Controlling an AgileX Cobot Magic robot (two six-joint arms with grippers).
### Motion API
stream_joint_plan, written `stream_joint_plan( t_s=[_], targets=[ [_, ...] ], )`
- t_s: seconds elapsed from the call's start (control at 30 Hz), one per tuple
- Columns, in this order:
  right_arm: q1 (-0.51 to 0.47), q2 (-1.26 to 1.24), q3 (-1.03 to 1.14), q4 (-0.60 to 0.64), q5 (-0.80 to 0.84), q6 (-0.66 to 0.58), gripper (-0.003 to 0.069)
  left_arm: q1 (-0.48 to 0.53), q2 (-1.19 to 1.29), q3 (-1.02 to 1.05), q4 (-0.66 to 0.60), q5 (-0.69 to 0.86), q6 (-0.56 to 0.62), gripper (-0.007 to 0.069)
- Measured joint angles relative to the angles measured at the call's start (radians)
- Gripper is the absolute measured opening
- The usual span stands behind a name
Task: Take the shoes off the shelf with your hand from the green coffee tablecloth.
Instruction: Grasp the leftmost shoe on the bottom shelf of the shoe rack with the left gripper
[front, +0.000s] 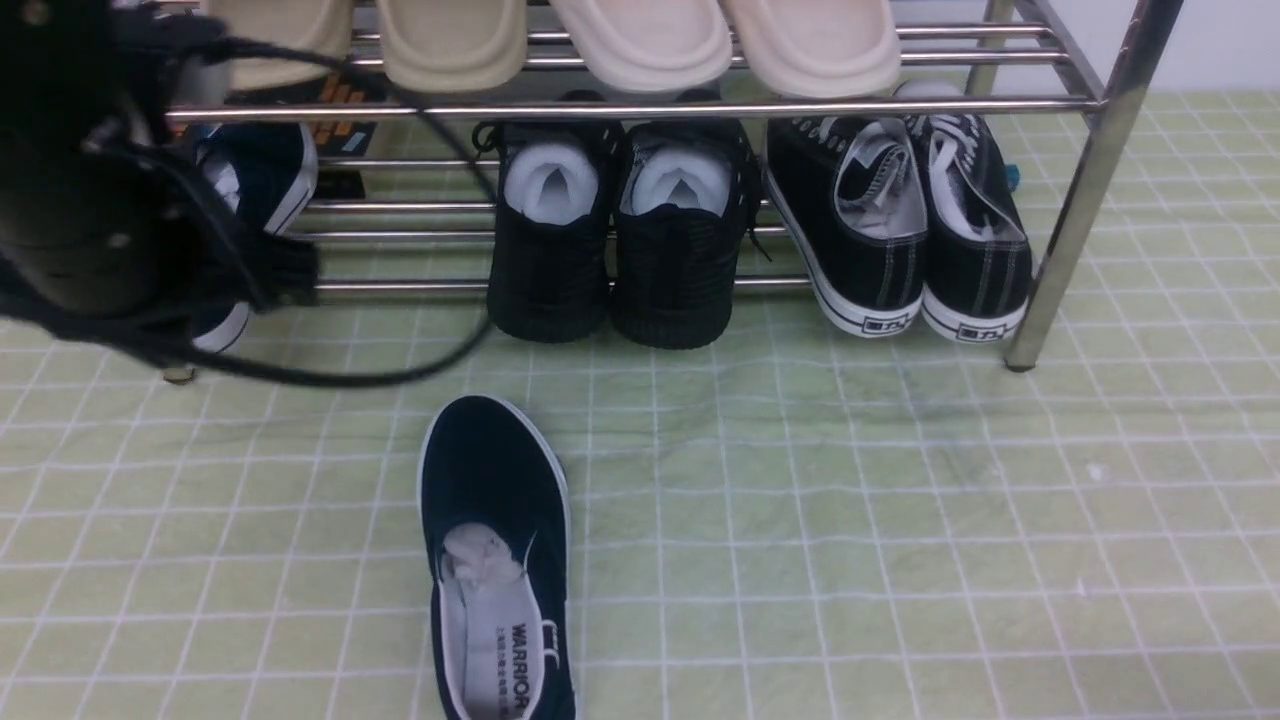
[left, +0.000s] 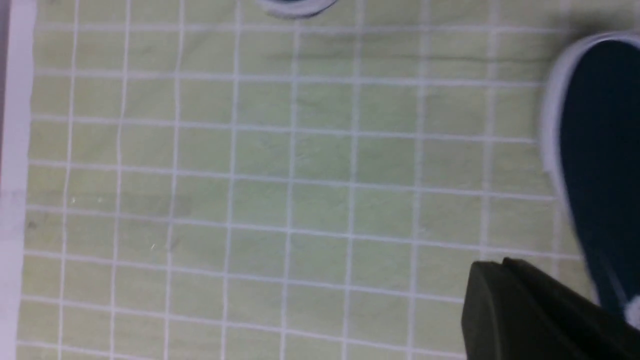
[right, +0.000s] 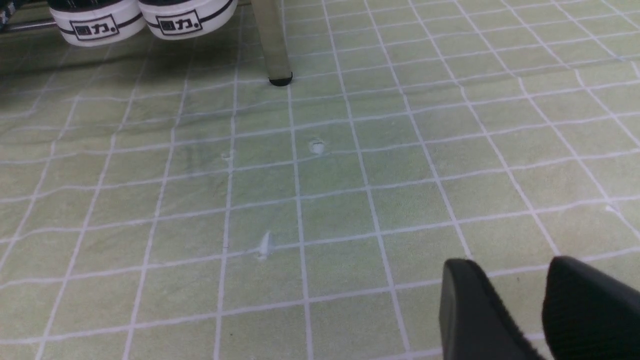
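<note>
Front view: nearest the camera, one navy slip-on shoe (front: 497, 560) lies off the rack on the green checked tablecloth (front: 900, 500), toe toward the shelf (front: 1095, 190). The right gripper (right: 510, 272), seen only in its wrist view, hangs low over bare cloth with fingers parted and empty. The left gripper (left: 500, 282), fingers pressed together on nothing, hovers over cloth just beside a navy shoe. In the front view its black arm (front: 80, 180) and looping cables (front: 400, 375) mask the rack's left end. Behind them the second navy shoe (front: 270, 170) sits on the lower tier, mostly hidden, left of the all-black lace-ups (front: 610, 250). That shoe looks like the job in hand. The left fingers should spread before reaching in and pinch the end overhanging the front rail. They should then draw it straight out beneath the upper rail, keeping the cables off the tubes.
</note>
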Motion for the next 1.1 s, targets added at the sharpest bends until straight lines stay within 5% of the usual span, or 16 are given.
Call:
stream_joint_plan(
  t_s=[0.17, 0.33, 0.57, 0.8, 1.1],
  targets=[
    [0.000, 0.000, 0.000, 0.000, 0.000, 0.000, 0.0237, 0.231, 0.015, -0.001, -0.235, -0.112, 0.213, 0.0016],
    [0.000, 0.000, 0.000, 0.000, 0.000, 0.000, 0.0237, 0.263, 0.060, -0.001, -0.327, -0.264, 0.266, 0.0024],
    [0.000, 0.000, 0.000, 0.000, 0.000, 0.000, 0.0237, 0.265, 0.154, -0.001, -0.257, -0.449, 0.269, 0.0148],
    [0.000, 0.000, 0.000, 0.000, 0.000, 0.000, 0.0237, 0.265, 0.282, -0.001, -0.213, -0.632, 0.274, 0.0387],
    [0.000, 0.000, 0.000, 0.000, 0.000, 0.000, 0.0237, 0.265, 0.356, -0.001, -0.106, -0.774, 0.275, 0.0419]
  ],
)
